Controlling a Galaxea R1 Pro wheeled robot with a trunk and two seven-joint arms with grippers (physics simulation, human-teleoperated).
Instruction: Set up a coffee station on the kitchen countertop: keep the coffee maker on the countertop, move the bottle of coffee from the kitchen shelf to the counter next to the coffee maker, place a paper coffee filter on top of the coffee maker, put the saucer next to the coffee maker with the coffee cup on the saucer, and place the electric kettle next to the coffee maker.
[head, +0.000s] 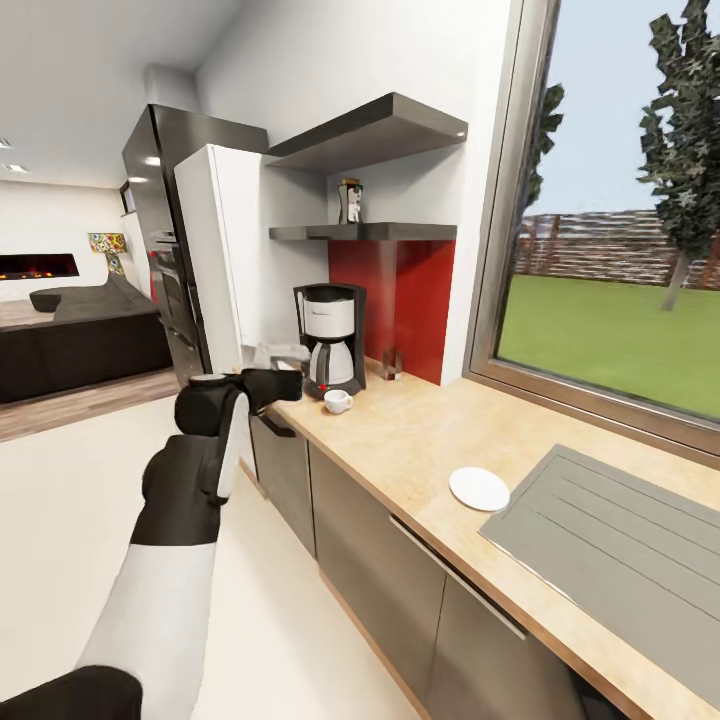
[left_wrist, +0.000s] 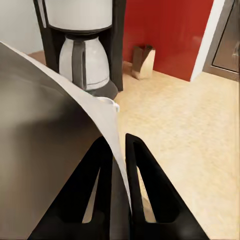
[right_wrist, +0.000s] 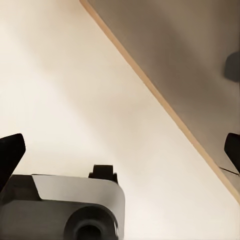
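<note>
My left gripper (left_wrist: 116, 165), fingers nearly together, pinches the paper coffee filter (left_wrist: 55, 145), a grey-white sheet held just in front of the coffee maker (head: 331, 340) at the near edge of the kitchen countertop (head: 420, 440). The coffee cup (head: 338, 401) sits on the counter touching distance in front of the coffee maker; a small tan box (left_wrist: 143, 62) stands beside the coffee maker against the red wall panel (head: 400, 290). The saucer (head: 479, 488) lies well apart from the coffee maker, beside the sink (head: 610, 540). Above the coffee maker, the bottle of coffee (head: 349, 201) stands on the kitchen shelf (head: 365, 232). My right gripper (right_wrist: 120, 150) hangs spread wide over pale floor (right_wrist: 75, 90).
</note>
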